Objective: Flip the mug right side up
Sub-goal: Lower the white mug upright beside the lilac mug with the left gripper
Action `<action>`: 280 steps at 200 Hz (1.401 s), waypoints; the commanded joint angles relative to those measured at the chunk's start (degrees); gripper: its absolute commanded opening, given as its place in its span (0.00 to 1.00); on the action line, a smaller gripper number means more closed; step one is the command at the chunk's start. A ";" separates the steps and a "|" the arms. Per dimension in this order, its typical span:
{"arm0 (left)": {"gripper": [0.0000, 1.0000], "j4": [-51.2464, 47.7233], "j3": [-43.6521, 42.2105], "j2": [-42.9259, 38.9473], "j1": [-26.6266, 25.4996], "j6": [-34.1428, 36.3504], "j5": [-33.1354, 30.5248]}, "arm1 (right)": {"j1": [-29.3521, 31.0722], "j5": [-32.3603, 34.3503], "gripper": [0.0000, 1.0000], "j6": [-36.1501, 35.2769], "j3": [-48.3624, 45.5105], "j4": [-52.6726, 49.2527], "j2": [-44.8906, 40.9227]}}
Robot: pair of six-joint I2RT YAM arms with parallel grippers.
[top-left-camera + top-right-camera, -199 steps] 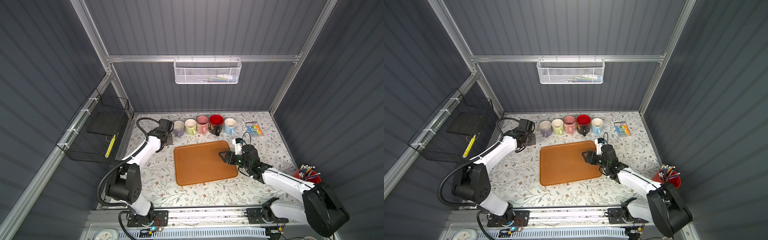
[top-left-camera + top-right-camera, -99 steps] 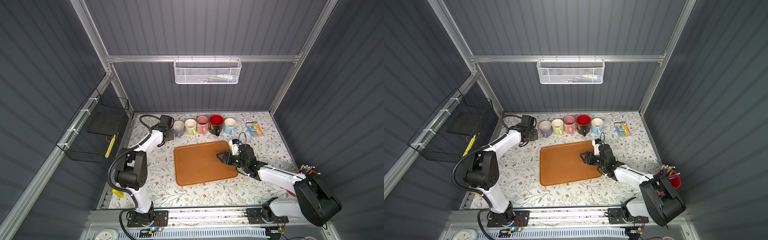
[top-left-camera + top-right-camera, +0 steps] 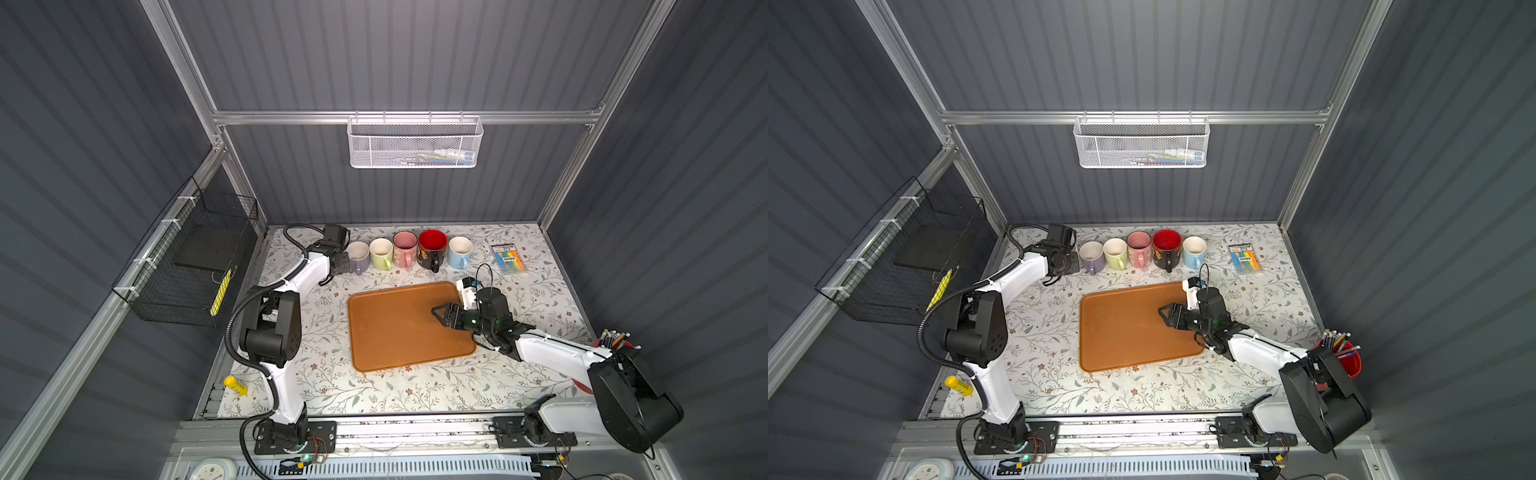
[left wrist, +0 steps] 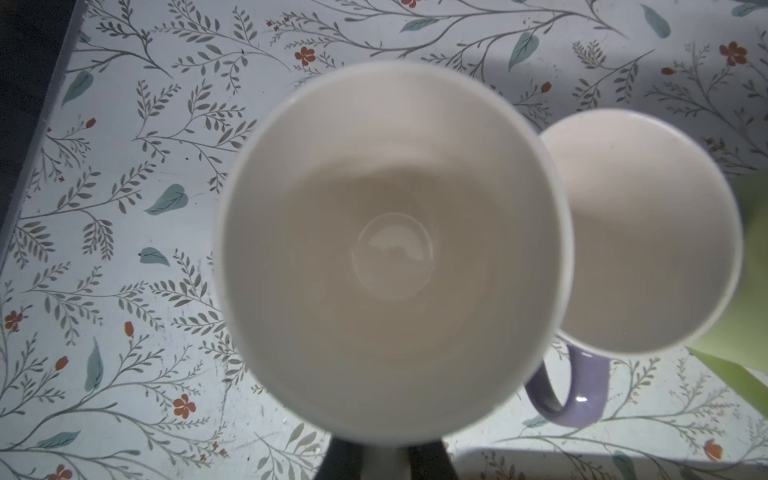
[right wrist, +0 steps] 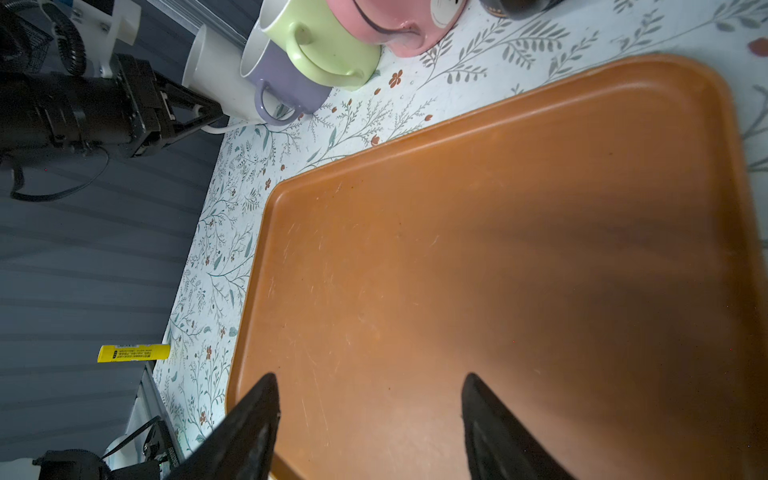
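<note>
A white mug (image 4: 390, 249) stands mouth up at the left end of the mug row, right beside a purple mug (image 4: 648, 232). My left gripper (image 4: 384, 465) is shut on its handle, which shows between the dark fingers (image 4: 345, 461). The right wrist view shows the same white mug (image 5: 216, 79) upright with the left gripper (image 5: 203, 112) at its handle. In both top views the left wrist hides this mug; the left gripper (image 3: 338, 266) (image 3: 1069, 262) sits by the purple mug. My right gripper (image 3: 438, 311) (image 5: 370, 382) hangs open and empty over the orange tray (image 3: 395, 332).
Purple (image 3: 358, 255), green (image 3: 381, 252), pink (image 3: 404, 248), red-lined black (image 3: 432, 247) and blue (image 3: 459, 251) mugs stand upright along the back. A marker pack (image 3: 508, 257) lies back right, a red pen cup (image 3: 615, 340) at right, a yellow tube (image 3: 235, 384) front left.
The left arm has swung its wrist a little toward the back, closer to the purple mug. The right arm has folded in somewhat while its gripper stays open over the tray.
</note>
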 commanded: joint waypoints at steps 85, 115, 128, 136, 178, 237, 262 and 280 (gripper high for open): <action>0.00 4.19 0.69 1.32 0.71 0.35 -0.28 | 0.22 -1.73 0.69 -0.08 1.81 -0.07 1.18; 0.00 4.42 0.34 1.83 0.81 0.33 -0.14 | 0.24 -1.98 0.70 0.14 1.82 0.13 1.46; 0.00 4.50 0.26 1.87 0.81 0.22 0.04 | 0.09 -2.09 0.69 0.10 1.82 0.14 1.46; 0.00 4.53 0.28 1.93 0.81 0.24 0.08 | 0.20 -2.17 0.70 0.20 1.73 0.21 1.47; 0.00 4.00 0.17 2.68 0.81 0.07 0.17 | 0.21 -2.20 0.69 0.16 1.59 0.14 1.08; 0.00 3.78 0.01 3.31 0.81 -0.32 -0.01 | 0.20 -2.25 0.69 0.07 1.65 -0.13 0.87; 0.03 3.71 -0.09 3.18 0.81 -0.35 -0.19 | 0.24 -2.19 0.70 0.03 1.66 -0.21 0.85; 0.07 3.44 -0.13 2.94 0.81 -0.58 -0.57 | 0.19 -2.21 0.70 0.05 1.64 -0.29 0.68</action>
